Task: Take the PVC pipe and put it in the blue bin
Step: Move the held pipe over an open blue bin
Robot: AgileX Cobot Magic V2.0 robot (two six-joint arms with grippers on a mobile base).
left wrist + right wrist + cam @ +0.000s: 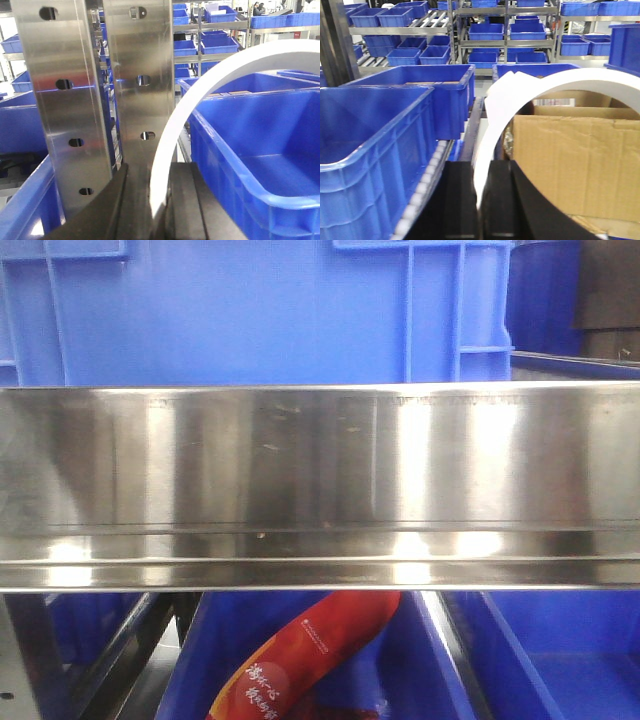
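In the left wrist view, the left claw (161, 202) was seen holding no PVC pipe. The thin white arc of the claw's own tube was in front of the black fingers (125, 210), and from there it was curved upward and to the right across the frame. A deep blue bin (260, 120) was seen close by on the right of the claw. Two steel uprights (65, 115) pierced with oval holes were seen behind and to the left.

In the right wrist view, the right claw (482, 200) was likewise empty, with a second white arc (492, 130) of the same kind in front. Whether it was a separate piece could not be told. A cardboard box (565, 160) was seen behind that arc on the right, and a large blue crate (385, 175) on the left beside a roller track (425, 190).

In the front view, neither claw was shown. The frame was crossed by a shiny steel beam (320, 470), with a blue tub (250, 310) seen above it and a red packet (310, 650) seen below.
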